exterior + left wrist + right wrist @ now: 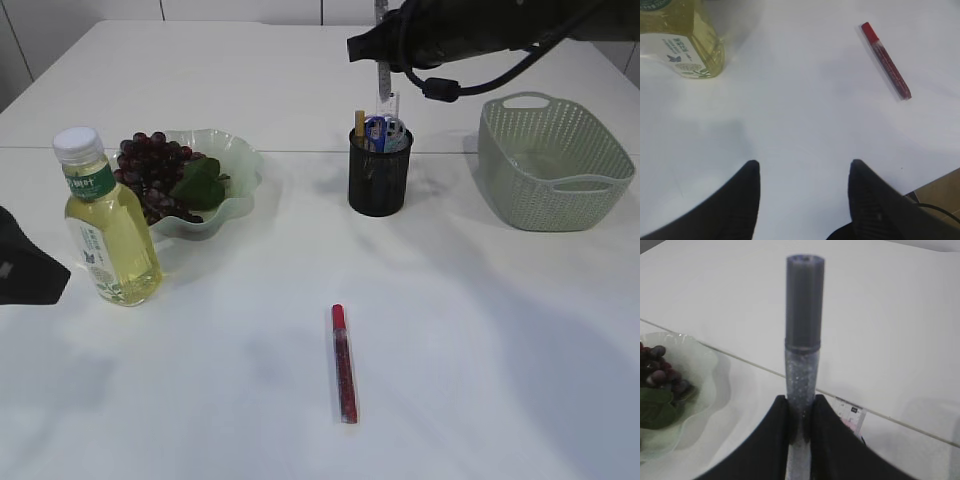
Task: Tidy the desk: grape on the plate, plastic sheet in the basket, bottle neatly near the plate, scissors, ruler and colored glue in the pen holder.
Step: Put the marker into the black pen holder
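Overhead, right arm reaches in above the pen holder [380,172], right gripper [800,415] clamped on an upright silver glitter glue tube [803,330]. Left gripper [802,172] raised at table's left edge, fingers spread, nothing held. Red glue pen [343,362] lies mid-table; bottle [105,220] beside grape plate [240,165].

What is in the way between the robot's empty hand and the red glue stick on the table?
Nothing visible. In the left wrist view only bare table lies between the open left gripper and the red glue stick. The bottle stands off to the side.
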